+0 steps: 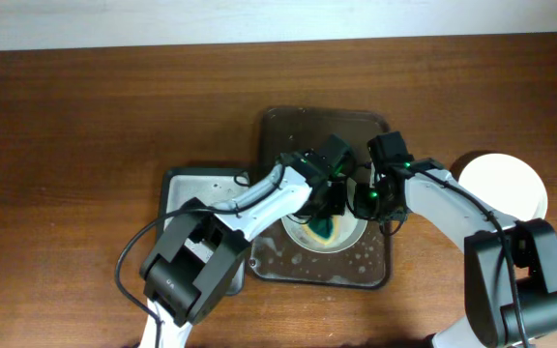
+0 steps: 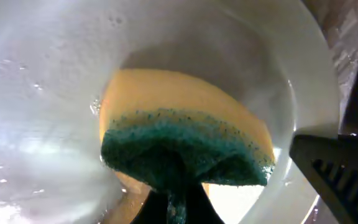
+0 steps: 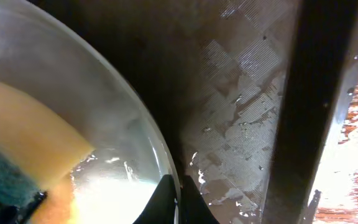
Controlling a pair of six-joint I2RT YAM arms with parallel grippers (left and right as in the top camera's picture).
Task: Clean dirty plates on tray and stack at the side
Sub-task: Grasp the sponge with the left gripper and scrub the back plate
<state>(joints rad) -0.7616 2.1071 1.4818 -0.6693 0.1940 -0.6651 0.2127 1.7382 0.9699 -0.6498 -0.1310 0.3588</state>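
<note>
A white plate [image 1: 348, 236] lies on the dark brown tray [image 1: 288, 130], wet and soapy. My left gripper [image 1: 329, 205] is shut on a yellow and green sponge [image 2: 185, 143] and presses it into the plate [image 2: 55, 74]. My right gripper [image 1: 375, 201] is shut on the plate's right rim [image 3: 160, 155], one finger inside and one outside. The sponge also shows in the right wrist view [image 3: 23, 143]. A second white plate [image 1: 504, 186] sits on the table to the right of the tray.
A grey metal tray [image 1: 187, 184] lies left of the brown tray, partly under my left arm. Soap suds and water cover the brown tray's floor [image 3: 241, 118]. The wooden table [image 1: 85, 116] runs around both trays.
</note>
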